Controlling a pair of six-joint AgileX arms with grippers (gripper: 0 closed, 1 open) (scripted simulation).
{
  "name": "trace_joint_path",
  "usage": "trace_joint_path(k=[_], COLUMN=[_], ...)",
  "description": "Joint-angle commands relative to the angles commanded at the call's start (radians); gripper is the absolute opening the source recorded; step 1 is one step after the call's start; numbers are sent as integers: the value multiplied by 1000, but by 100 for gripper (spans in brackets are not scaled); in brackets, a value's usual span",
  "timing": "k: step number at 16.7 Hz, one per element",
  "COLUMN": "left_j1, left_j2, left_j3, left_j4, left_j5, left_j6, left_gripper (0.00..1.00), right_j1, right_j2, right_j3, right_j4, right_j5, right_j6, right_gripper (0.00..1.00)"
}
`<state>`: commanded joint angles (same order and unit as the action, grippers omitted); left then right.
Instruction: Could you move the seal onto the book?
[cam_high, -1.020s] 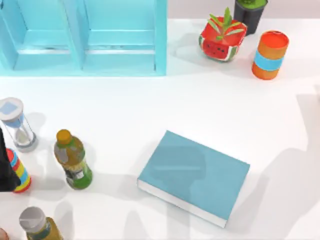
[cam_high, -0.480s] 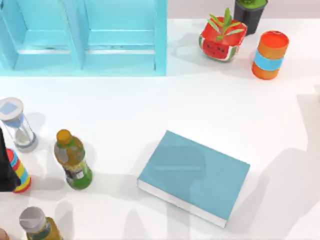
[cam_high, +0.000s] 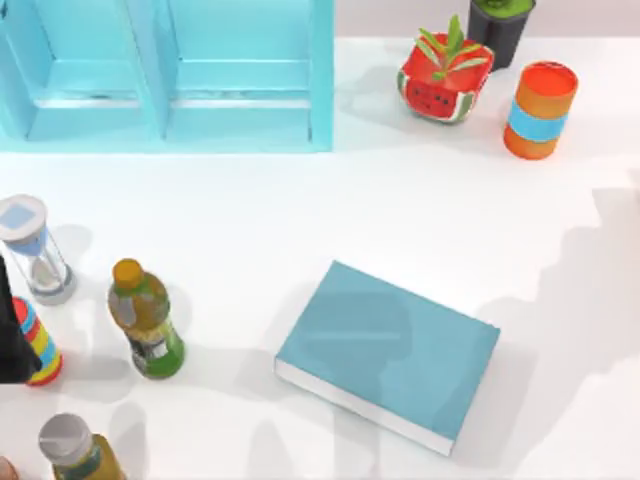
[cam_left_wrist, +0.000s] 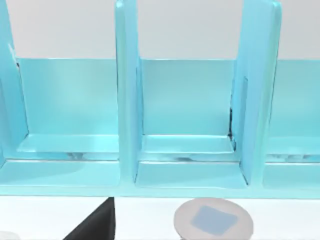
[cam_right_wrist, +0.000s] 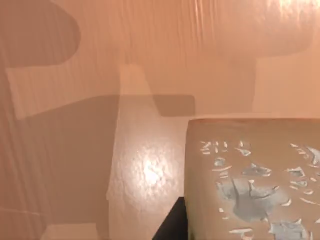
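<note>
The seal (cam_right_wrist: 250, 175), a tan wood-like block with a pale flaked mark on its side, looms very close in the right wrist view. A dark finger (cam_right_wrist: 172, 225) of my right gripper (cam_right_wrist: 240, 232) presses against its edge, and the gripper looks shut on it. The book (cam_high: 388, 352), teal with white page edges, lies flat at the table's middle front. Broad arm shadows fall on the table to its right. My left arm (cam_high: 8, 340) is parked at the left edge, and a dark part of its gripper (cam_left_wrist: 95, 227) shows in the left wrist view.
A turquoise shelf unit (cam_high: 170, 70) fills the back left. An hourglass (cam_high: 35, 250), a striped can (cam_high: 38, 345) and two bottles (cam_high: 145, 320) stand at the left. A watermelon planter (cam_high: 440, 80), a dark pot (cam_high: 500, 25) and an orange cylinder (cam_high: 538, 110) stand back right.
The shadows on the table's right side have shifted and spread toward the book. The book and the left arm have not moved.
</note>
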<state>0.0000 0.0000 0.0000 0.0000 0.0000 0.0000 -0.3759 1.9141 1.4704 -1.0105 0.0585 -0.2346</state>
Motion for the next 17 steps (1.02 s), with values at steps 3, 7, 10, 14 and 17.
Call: trace_joint_path(k=[3, 7, 10, 14, 17], left_j1=[0, 0, 0, 0, 0], left_j2=[0, 0, 0, 0, 0], left_j3=[0, 0, 0, 0, 0], left_j4=[0, 0, 0, 0, 0], left_j5=[0, 0, 0, 0, 0], left_j6=[0, 0, 0, 0, 0], left_gripper=[100, 100, 100, 100, 100], right_j1=[94, 269, 362, 375, 380], right_j2=[-47, -90, -109, -112, -103], right_j3=[93, 194, 227, 230, 227], right_j4=[-126, -340, -437, -449, -444], right_j5=[6, -24, -49, -54, -54], right_j6=[111, 212, 243, 246, 261], right_gripper=[0, 0, 0, 0, 0])
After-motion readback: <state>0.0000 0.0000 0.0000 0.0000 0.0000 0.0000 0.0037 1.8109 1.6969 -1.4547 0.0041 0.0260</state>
